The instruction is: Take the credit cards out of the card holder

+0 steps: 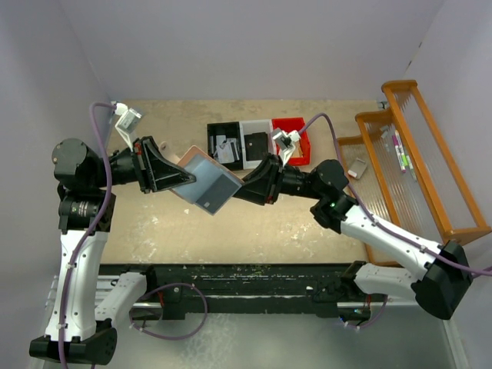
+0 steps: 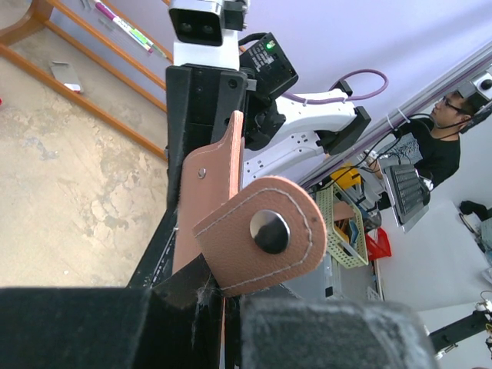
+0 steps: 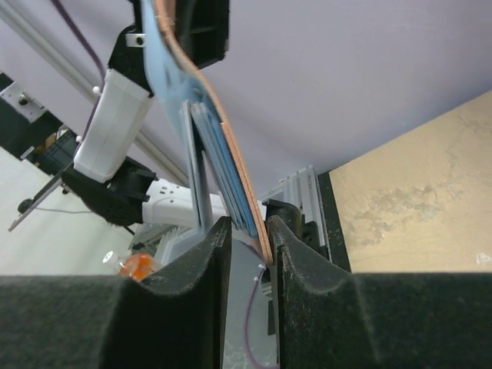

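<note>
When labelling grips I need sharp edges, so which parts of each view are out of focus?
Top external: evenly lit and sharp, the card holder crisp, no glare. Left wrist: the snap tab is sharp, the left gripper a soft black blur below. Right wrist: the right gripper is soft too; the card holder's edge between its fingers reads clearly.

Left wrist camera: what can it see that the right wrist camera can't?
Only the left wrist view shows the card holder's pink outside, its snap tab, a wooden rack and a person. Only the right wrist view shows the holder's blue-grey inside with credit cards tucked in. Both show the card holder pinched in their own tool: the left tool, the right tool.
</note>
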Robot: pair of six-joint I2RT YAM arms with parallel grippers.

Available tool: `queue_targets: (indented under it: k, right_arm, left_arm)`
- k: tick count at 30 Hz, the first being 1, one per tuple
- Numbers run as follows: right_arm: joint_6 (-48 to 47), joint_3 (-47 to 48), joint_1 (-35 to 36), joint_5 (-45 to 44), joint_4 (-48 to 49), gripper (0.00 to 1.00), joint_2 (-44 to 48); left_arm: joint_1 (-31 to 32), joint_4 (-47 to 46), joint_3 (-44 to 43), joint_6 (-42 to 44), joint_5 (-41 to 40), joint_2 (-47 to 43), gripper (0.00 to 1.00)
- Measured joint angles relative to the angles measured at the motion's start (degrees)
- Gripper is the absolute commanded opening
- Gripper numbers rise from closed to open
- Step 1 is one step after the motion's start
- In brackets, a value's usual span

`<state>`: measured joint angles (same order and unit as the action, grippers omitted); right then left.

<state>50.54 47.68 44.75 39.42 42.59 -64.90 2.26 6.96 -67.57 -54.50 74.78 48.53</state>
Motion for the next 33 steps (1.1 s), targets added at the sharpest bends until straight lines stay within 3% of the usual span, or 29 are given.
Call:
queue_targets:
  k: [9, 19, 24, 30, 33]
  right_arm:
    - [0.9, 0.4, 0.3, -2.4, -0.6, 0.60, -1.6]
    - [1.6, 3.1, 5.0, -2.9, 4.3, 0.61, -3.6]
    - [1.3, 6.2, 6.3, -5.5, 4.3, 0.52, -6.0]
    - [3.1, 6.8, 6.3, -9.0, 4.0, 0.24, -8.5]
    - [3.9, 8.0, 6.6, -11.0, 1.6, 0.03, -8.9]
  left_arm:
    - [0.0, 0.0, 0.0, 0.0, 0.0, 0.0, 0.01]
    - [0.0, 0.0, 0.0, 0.0, 0.0, 0.0, 0.01]
    - [0.0, 0.0, 0.0, 0.0, 0.0, -0.1, 0.01]
    - [0.0, 1.0, 0.7, 1.4, 0.0, -0.7, 0.01]
    - [-0.3, 3.8, 0.8, 5.3, -0.9, -0.7, 0.10]
